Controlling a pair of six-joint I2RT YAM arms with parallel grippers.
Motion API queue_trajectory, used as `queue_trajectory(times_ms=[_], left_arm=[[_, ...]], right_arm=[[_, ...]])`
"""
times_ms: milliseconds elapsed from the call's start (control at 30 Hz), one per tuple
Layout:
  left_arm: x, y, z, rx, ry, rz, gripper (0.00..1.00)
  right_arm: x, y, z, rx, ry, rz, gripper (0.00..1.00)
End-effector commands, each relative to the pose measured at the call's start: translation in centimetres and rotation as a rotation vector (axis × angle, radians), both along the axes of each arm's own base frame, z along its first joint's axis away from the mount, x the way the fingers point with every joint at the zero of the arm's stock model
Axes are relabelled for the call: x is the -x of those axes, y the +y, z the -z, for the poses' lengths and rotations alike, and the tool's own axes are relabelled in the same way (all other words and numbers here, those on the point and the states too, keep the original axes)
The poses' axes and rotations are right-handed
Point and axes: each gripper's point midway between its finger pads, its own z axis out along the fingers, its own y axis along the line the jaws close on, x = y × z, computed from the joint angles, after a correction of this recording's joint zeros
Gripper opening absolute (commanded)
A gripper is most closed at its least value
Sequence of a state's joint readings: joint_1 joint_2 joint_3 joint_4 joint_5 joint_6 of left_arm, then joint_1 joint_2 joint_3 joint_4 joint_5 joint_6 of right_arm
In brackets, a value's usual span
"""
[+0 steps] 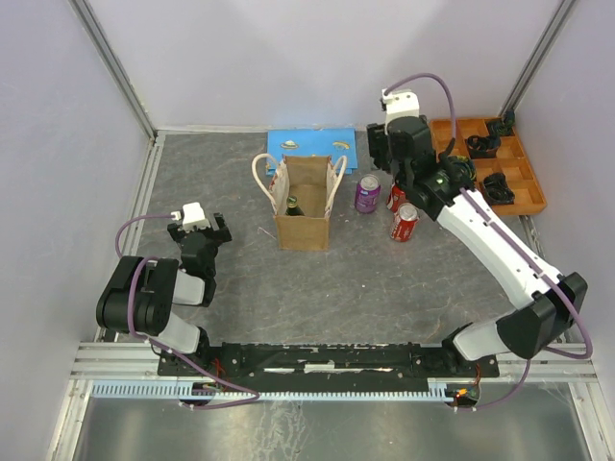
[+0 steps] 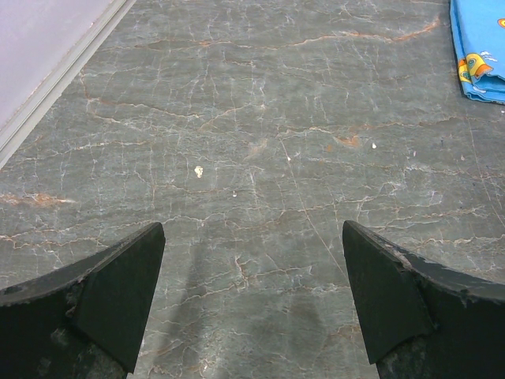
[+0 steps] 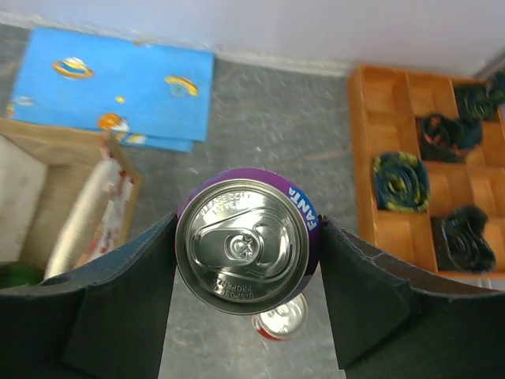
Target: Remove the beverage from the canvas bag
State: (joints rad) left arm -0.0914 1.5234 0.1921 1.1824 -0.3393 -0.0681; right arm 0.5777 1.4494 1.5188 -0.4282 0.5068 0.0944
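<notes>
Your right gripper (image 3: pixel 247 225) pinches a purple can (image 3: pixel 241 246), the bag (image 1: pixel 303 230) to its left; your left gripper (image 2: pixel 252 227) is spread.

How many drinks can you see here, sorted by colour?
Red cans: 2
Purple cans: 2
Green bottle, in the bag: 1
Total: 5
</notes>
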Motion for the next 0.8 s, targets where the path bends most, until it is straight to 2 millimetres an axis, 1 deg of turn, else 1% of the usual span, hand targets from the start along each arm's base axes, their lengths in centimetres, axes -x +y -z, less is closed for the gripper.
queue_trajectory(times_ms=[0, 167, 300, 500, 667, 767], left_arm=[[-0.8, 0.3, -1.9, -0.031, -0.059, -0.015, 0.99], [-0.8, 0.4, -1.9, -0.031, -0.06, -0.016, 0.99], [-0.8, 0.3, -1.9, -0.031, -0.06, -0.015, 0.99], [-0.8, 0.4, -1.9, -0.031, -0.061, -0.016, 0.99], [-0.8, 0.3, -1.9, -0.03, -0.061, -0.014, 0.99], [-0.8, 0.4, -1.9, -0.03, -0.06, -0.016, 0.99]], right_arm=[[0.8, -1.8, -2.1, -0.099, -0.08, 0.073, 0.0], [1.5, -0.3, 2.7, -0.099, 0.052, 0.012, 0.0], [2.0, 1.3, 5.6, -0.147, 0.12, -0.047, 0.0], [2.4, 3.0, 10.1, -0.174, 0.228, -0.1, 0.0], [2.3, 3.5, 13.2, -0.166, 0.277, -0.109, 0.0], [2.0, 3.8, 14.3, -0.172, 0.293, -0.108, 0.0]])
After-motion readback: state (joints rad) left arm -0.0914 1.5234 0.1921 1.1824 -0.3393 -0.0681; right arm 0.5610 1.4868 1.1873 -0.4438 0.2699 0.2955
